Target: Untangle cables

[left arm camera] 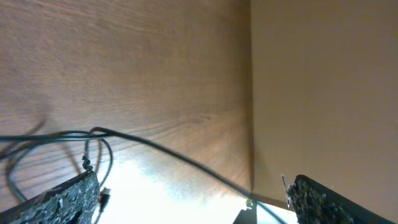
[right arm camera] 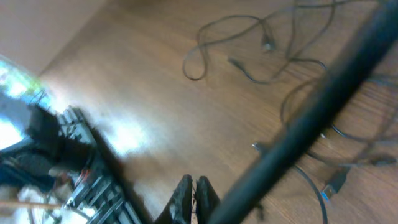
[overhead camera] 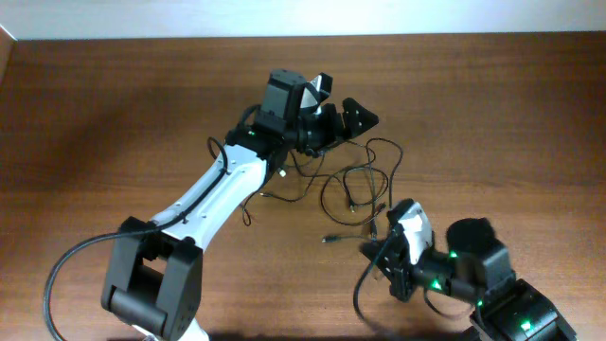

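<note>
Thin black cables [overhead camera: 355, 185] lie in loose loops on the wooden table between the two arms, with small plug ends [overhead camera: 329, 239]. My left gripper [overhead camera: 358, 118] is at the far side of the loops with its fingers wide apart [left arm camera: 193, 205]. The table beyond them is bare. My right gripper [overhead camera: 372, 250] is at the near edge of the loops. Its fingers [right arm camera: 194, 186] are pressed together with what looks like a thin strand between them. The other loops [right arm camera: 261, 37] lie ahead of it.
A thick black arm cable [right arm camera: 311, 112] [overhead camera: 358, 294] crosses close to the right wrist camera and also curls beside the right arm. A beige wall [left arm camera: 311, 93] meets the table's far edge. The left arm's base [overhead camera: 151, 279] stands at the front left.
</note>
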### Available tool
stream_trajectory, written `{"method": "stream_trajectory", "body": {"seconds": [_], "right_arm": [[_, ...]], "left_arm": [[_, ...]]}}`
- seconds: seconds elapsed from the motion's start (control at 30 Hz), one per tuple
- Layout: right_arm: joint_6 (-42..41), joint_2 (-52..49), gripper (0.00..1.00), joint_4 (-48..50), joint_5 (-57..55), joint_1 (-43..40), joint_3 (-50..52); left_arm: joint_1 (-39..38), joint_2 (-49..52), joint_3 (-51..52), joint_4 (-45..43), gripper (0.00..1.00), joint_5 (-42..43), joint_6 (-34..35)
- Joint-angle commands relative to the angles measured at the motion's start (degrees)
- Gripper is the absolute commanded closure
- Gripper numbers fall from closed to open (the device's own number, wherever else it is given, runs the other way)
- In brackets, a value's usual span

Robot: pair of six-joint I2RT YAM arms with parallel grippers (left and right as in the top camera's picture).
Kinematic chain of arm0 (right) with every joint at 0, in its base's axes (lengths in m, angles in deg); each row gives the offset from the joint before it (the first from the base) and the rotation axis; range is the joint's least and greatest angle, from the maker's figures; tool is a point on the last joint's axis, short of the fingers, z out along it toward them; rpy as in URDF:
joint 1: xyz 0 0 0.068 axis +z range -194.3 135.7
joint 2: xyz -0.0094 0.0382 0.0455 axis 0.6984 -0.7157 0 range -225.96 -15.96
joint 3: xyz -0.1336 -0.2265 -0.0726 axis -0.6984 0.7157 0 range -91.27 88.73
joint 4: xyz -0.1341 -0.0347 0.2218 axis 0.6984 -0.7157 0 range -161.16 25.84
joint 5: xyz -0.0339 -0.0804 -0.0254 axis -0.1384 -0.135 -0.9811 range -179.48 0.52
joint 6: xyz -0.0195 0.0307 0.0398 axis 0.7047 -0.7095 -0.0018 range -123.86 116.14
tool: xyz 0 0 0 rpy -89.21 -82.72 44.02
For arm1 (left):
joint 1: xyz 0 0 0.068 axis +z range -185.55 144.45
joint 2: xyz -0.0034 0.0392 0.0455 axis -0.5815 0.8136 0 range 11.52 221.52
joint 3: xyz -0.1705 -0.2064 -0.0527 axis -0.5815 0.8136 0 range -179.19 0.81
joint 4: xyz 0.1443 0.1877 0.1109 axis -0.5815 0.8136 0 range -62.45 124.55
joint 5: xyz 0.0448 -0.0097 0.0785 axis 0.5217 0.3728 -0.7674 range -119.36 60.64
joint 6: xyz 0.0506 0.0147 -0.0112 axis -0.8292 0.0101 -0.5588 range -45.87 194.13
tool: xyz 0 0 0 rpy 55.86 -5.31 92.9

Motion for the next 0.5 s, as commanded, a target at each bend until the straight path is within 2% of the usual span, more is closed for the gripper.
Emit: {"method": "stream_trajectory", "body": {"seconds": [0.0, 0.07, 0.1, 0.13, 0.17, 0.2, 0.23, 0.3, 0.33, 0.4, 0.47], "right_arm": [[3.4, 0.9, 0.96, 11.4, 18.9, 0.0, -1.3], [0.9, -0.1, 0.96, 14.2, 18.7, 0.0, -1.3], [-0.1, -0.3, 0.96, 14.1, 18.7, 0.0, -1.3], [-0.1, -0.3, 0.96, 14.1, 18.7, 0.0, -1.3], [-0.1, -0.3, 0.96, 14.1, 17.7, 0.0, -1.3], [-0.1, -0.3, 0.96, 14.1, 16.9, 0.0, -1.3], [-0.1, -0.3, 0.96, 14.1, 16.0, 0.0, -1.3], [-0.1, -0.3, 0.96, 14.0, 15.6, 0.0, -1.3], [-0.1, -0.3, 0.96, 13.8, 15.6, 0.0, -1.3], [-0.1, -0.3, 0.96, 13.1, 15.4, 0.0, -1.3], [-0.1, -0.3, 0.96, 11.8, 14.5, 0.0, -1.3]], "left_arm": [[-2.8, -0.3, -0.3, -0.4, 0.01, 0.4, 1.9], [-6.1, -0.2, -0.3, -0.4, 0.04, -5.2, 1.9], [-7.6, -0.2, -0.3, -0.6, 0.22, -8.2, 1.9], [-8.7, -0.2, -0.3, -0.7, 0.30, -9.6, 2.7], [-9.4, -0.2, -0.3, -1.4, 0.27, -9.8, 3.8], [-10.5, -0.2, -0.3, -2.1, 0.05, -9.8, 3.8], [-11.4, -0.2, -0.3, -1.7, 0.00, -9.8, 3.7], [-11.6, -0.2, -0.3, 3.4, 0.01, -12.1, 3.6], [-11.6, -0.1, -0.2, 5.1, 0.04, -13.0, 3.6], [-12.3, 1.8, -0.2, 5.2, 0.25, -12.7, 3.7], [-12.5, 3.0, -0.2, 5.2, 0.37, -12.5, 3.8]]}}
